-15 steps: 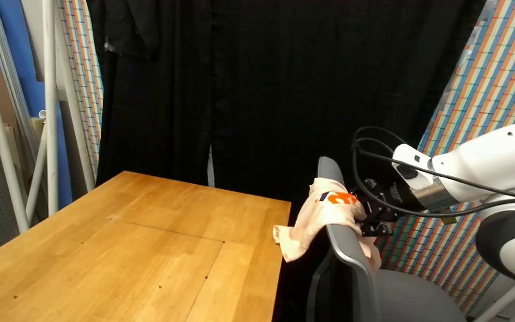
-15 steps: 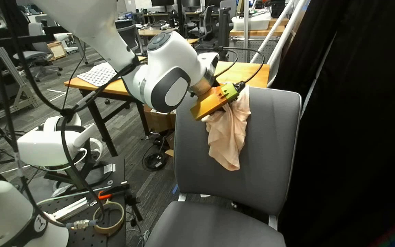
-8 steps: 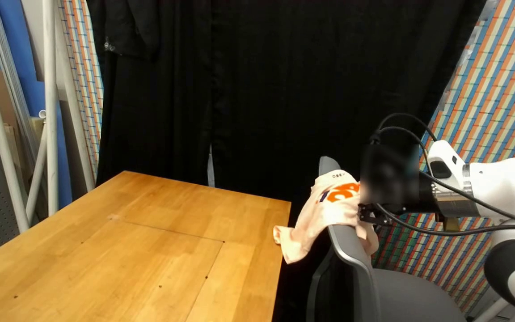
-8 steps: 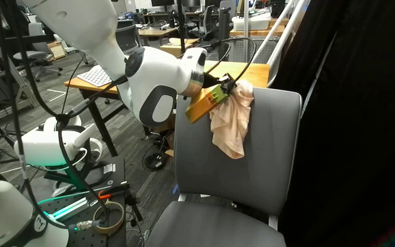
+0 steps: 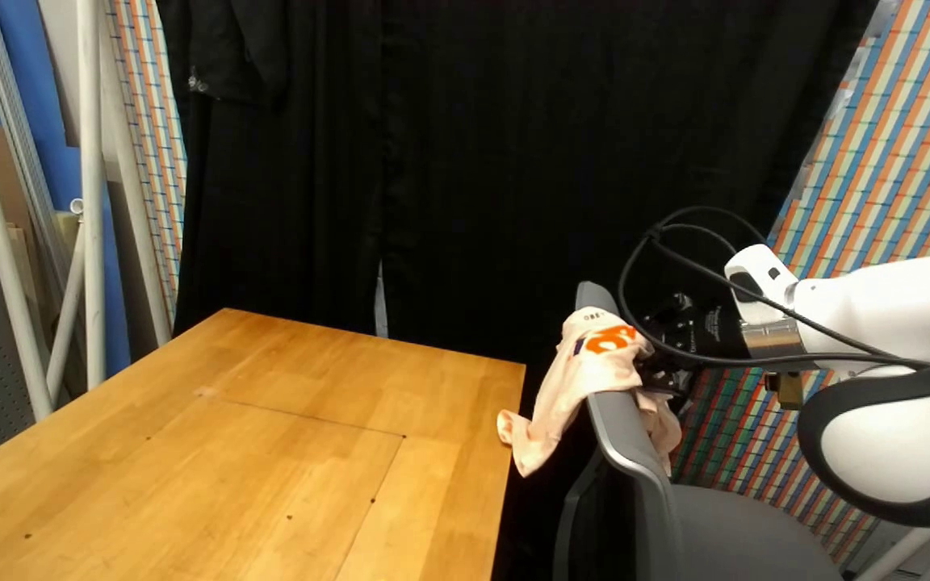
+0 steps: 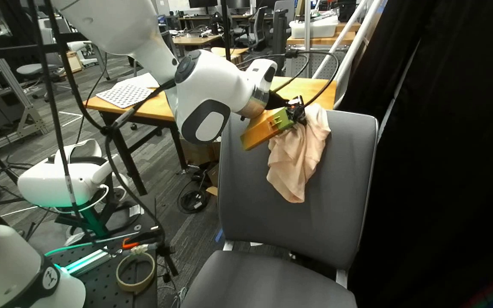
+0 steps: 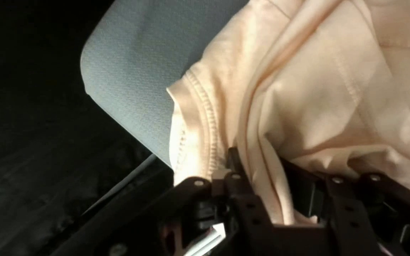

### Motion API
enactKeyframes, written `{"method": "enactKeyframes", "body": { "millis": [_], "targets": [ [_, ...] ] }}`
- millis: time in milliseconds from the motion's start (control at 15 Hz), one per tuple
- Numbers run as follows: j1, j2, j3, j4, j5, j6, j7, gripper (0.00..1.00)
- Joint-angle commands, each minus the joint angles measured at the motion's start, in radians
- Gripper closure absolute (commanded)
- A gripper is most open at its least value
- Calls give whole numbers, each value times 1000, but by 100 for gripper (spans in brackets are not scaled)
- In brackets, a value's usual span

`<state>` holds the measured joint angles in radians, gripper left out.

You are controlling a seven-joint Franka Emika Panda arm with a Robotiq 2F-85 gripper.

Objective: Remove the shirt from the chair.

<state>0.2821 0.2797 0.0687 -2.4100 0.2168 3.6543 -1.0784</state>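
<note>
1. Right in the thick of it, the end effector (image 7: 263,167) is in among the cloth, its fingers (image 7: 235,165) standing apart with folds running between them! Pinching, or merely straddling? The wrist view won't settle it, so the grip cannot be called. Reaching the garment, though: that part looks done.
2. Touching those fingers, here's the shirt (image 7: 319,89), peach and rumpled, and it is not off the chair (image 6: 298,226) yet, as both exterior views make plain.
3. Just below the end effector, a loose end hangs down the seat side of the backrest (image 6: 345,175). Nothing seems to pin it there, so this half should follow easily once pulled.
4. Just beyond the end effector comes the big hurdle: the backrest's top edge, with the shirt slung right across it and its orange patch (image 5: 609,340) close by the fingers. Lifting cloth over that edge looks like the main job left.
5. Farther past the end effector, behind the backrest, the remaining cloth droops beside the counter (image 5: 312,436); whether its corner touches cannot be told. That side must come up and over too, then well away from the chair.
</note>
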Motion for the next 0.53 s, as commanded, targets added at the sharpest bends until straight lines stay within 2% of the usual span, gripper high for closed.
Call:
{"method": "enactKeyframes", "body": {
  "millis": [0, 133, 267, 333, 400, 467],
  "targets": [
    [0, -2, 0, -4, -3, 2, 2, 70],
    [-3, 5, 0, -8, -5, 7, 2, 59],
    [-3, 7, 0, -9, -5, 7, 2, 59],
    [10, 5, -13, -10, 20, -3, -19, 81],
    [41, -6, -42, -11, 67, -16, -78, 82],
    [61, -27, -58, -14, 79, -26, -128, 89]
  ]
}}
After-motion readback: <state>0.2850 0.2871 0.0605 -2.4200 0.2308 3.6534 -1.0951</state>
